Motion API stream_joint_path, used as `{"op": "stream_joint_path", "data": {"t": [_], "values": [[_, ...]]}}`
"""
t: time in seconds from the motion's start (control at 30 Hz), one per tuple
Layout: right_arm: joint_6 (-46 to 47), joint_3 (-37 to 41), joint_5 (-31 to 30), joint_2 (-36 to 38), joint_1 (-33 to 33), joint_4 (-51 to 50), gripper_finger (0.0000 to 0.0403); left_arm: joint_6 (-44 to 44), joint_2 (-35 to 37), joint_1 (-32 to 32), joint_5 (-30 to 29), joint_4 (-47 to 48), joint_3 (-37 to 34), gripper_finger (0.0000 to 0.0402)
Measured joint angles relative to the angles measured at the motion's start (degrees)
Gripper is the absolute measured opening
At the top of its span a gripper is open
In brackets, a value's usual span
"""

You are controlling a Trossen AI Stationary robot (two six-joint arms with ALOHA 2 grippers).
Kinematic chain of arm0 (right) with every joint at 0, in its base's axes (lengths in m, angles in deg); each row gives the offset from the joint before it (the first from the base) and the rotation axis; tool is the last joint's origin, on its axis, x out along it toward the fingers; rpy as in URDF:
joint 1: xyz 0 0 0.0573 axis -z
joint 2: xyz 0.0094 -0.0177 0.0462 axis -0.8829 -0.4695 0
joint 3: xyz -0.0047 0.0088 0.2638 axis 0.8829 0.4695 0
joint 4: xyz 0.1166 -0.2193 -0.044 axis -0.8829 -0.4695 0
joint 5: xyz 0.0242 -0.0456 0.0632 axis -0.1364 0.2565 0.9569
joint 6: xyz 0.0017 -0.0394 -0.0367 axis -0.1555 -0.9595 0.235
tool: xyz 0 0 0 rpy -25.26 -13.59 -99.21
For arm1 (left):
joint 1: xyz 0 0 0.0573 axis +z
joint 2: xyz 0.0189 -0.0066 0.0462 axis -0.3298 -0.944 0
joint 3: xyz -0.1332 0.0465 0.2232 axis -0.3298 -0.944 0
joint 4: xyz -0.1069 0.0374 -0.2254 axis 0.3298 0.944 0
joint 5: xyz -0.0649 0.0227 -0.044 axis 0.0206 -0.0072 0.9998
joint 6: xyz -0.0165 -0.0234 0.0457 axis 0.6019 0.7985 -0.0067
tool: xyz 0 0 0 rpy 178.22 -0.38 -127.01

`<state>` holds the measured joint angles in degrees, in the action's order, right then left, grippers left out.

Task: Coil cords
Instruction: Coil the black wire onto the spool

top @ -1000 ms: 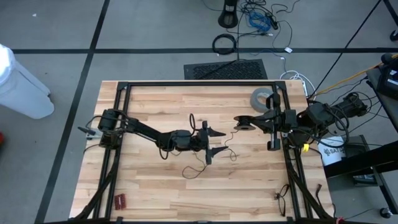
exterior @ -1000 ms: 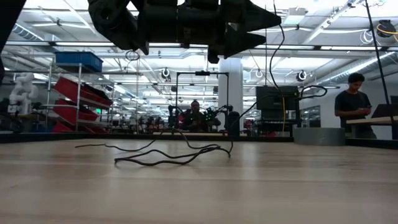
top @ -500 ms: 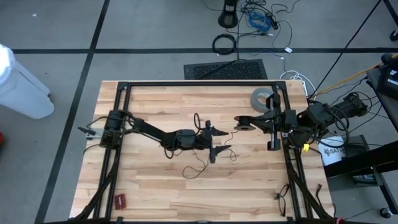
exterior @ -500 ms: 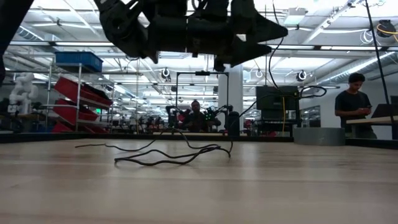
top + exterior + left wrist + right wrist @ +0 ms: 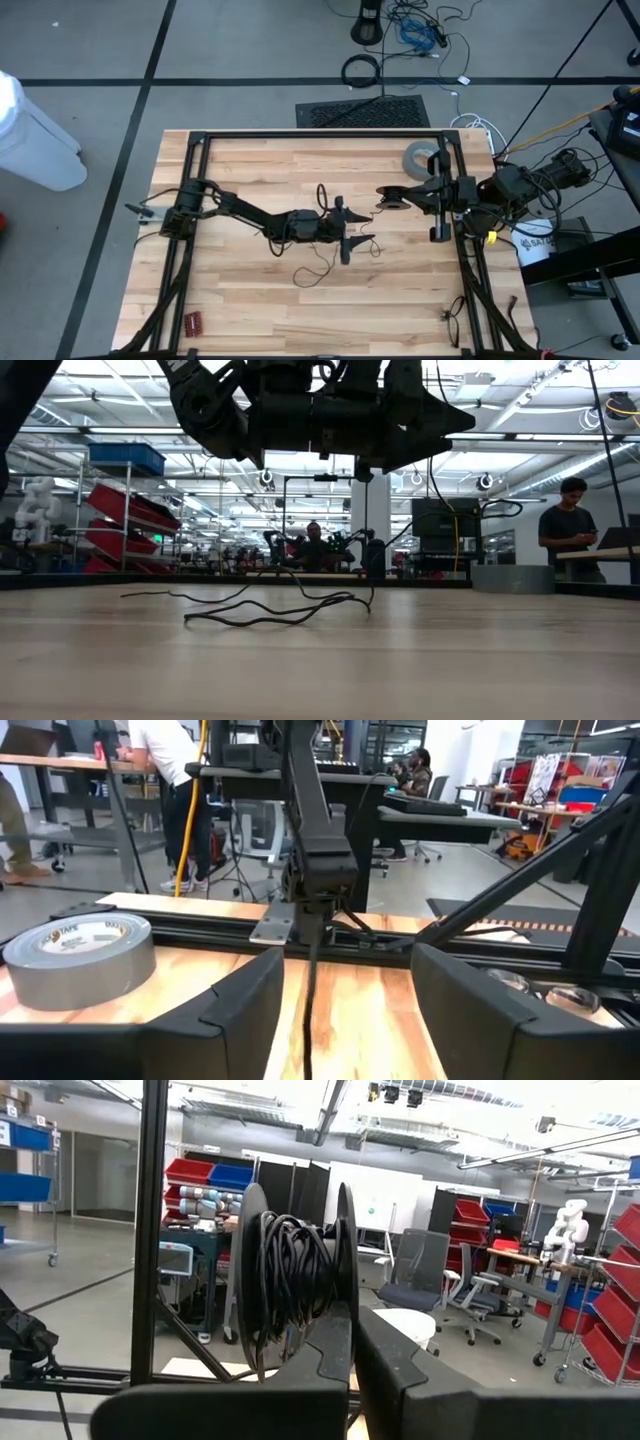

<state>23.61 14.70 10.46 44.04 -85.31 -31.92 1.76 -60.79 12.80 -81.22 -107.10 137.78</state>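
Above the wooden worktop (image 5: 240, 290), the left hand (image 5: 356, 229) is hovering open-fingered over the loose thin black cord (image 5: 325, 268), likely to gather slack, while the closed right hand (image 5: 392, 197), beside the tape roll (image 5: 420, 157), is holding the spool (image 5: 290, 1285).

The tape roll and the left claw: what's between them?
In the high view, the right gripper and its wire-wound spool sit between the tape roll and the left gripper.
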Motion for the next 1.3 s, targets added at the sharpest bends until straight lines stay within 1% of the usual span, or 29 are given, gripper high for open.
{"op": "stream_joint_path", "data": {"t": [0.17, 0.3, 0.37, 0.47, 0.6, 0.67, 0.8, 0.97, 1.07, 1.2, 1.3], "values": [[-0.02, 0.0, 0.0, 0.0, 0.0, 0.02, 0.0, -0.06, 0.0, 0.02, 0.0, 0.0, 0.0, 0.0195], [-0.02, 0.0, 0.0, -0.02, 0.0, 0.0, 0.0, -0.07, 0.0, 0.0, -0.9, 0.04, 0.0, 0.0161], [-0.02, 0.0, 0.0, -0.02, 0.0, 0.0, 0.0, 0.01, 0.0, 0.0, -3.11, 0.3, 0.0, 0.0139], [-0.02, 0.0, 0.0, -0.02, 0.0, 0.0, 0.0, 0.21, 0.0, -0.06, -8.4, 1.59, 0.0, 0.0098], [-0.02, 0.0, 0.02, -0.02, 0.0, -0.02, 0.0, 0.27, 0.0, -0.14, -9.44, 2.78, 0.0, 0.0027], [0.0, 0.0, 0.0, 0.0, 0.0, -0.37, 0.0, 0.28, 0.46, -0.55, -9.9, 4.1, -0.05, 0.0008], [0.26, 0.0, -0.04, 0.0, 0.0, -1.22, 0.0, -0.01, 4.35, -1.97, -10.75, 10.26, -0.11, 0.0009], [0.59, 0.0, -0.07, -0.01, 0.0, -2.36, 0.0, -1.76, 11.53, -4.88, -10.9, 23.2, -0.11, 0.0004], [0.63, 0.0, -0.09, -0.02, 0.0, -2.47, 0.0, -1.76, 15.55, -6.22, -11.35, 28.93, -0.09, 0.0003], [2.03, 0.0, -0.15, 0.0, 0.0, -2.52, 0.0, -1.99, 18.83, -7.35, -11.89, 35.27, -0.11, 0.0004], [2.14, 0.0, -0.18, -0.02, 0.0, -2.6, 0.0, -0.62, 20.08, -7.5, -11.07, 38.2, -0.09, 0.0022]]}}
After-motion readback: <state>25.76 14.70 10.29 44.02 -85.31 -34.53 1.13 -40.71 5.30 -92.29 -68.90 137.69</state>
